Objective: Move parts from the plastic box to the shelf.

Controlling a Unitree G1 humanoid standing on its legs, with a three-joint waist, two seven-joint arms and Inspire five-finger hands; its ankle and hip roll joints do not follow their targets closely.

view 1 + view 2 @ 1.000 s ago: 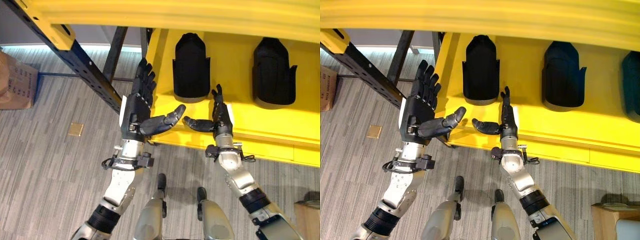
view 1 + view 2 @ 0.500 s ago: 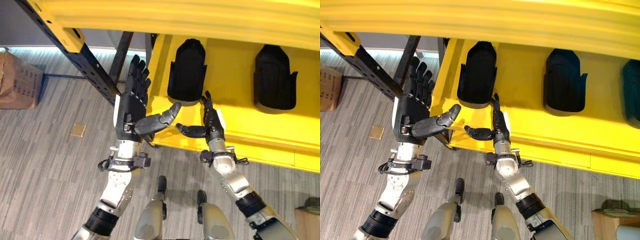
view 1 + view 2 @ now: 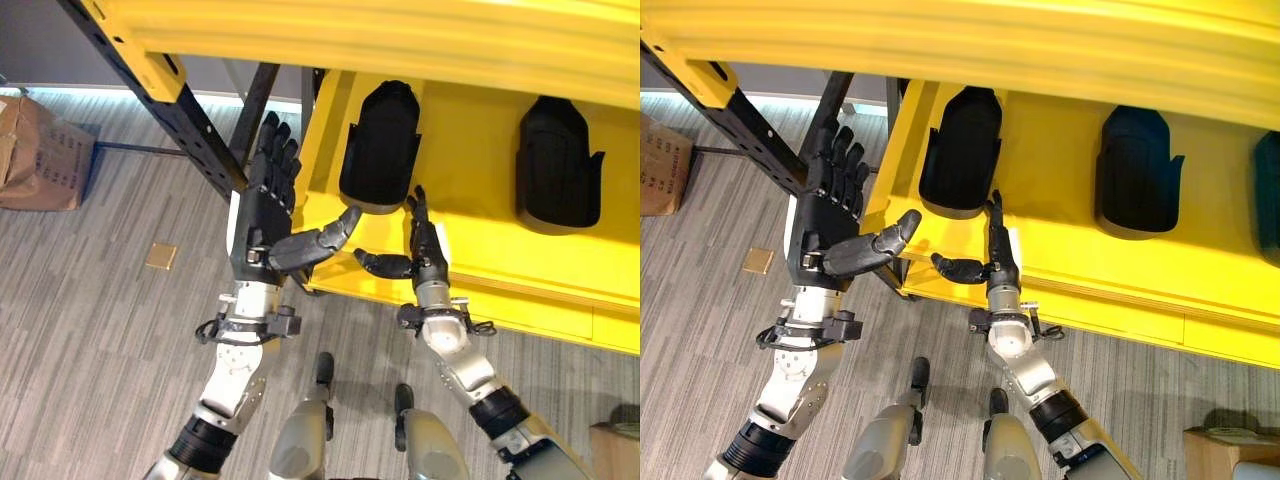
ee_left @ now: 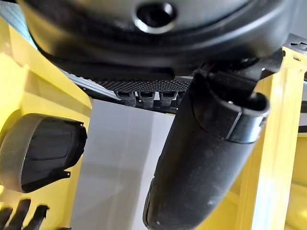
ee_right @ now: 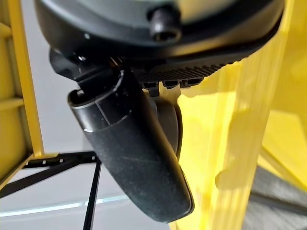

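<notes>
- Left hand (image 3: 262,215): fingers spread, empty, at the shelf's (image 3: 470,265) left corner.
- Right hand (image 3: 425,250): fingers straight, empty, over the front edge, just below a part (image 3: 380,145).

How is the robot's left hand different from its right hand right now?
The left hand faces its flat back toward the camera, while the right hand is turned edge-on. The left hand is at the corner of the yellow shelf, partly over the floor; the right hand is over the shelf, beside a black part. Both are open and empty.
</notes>
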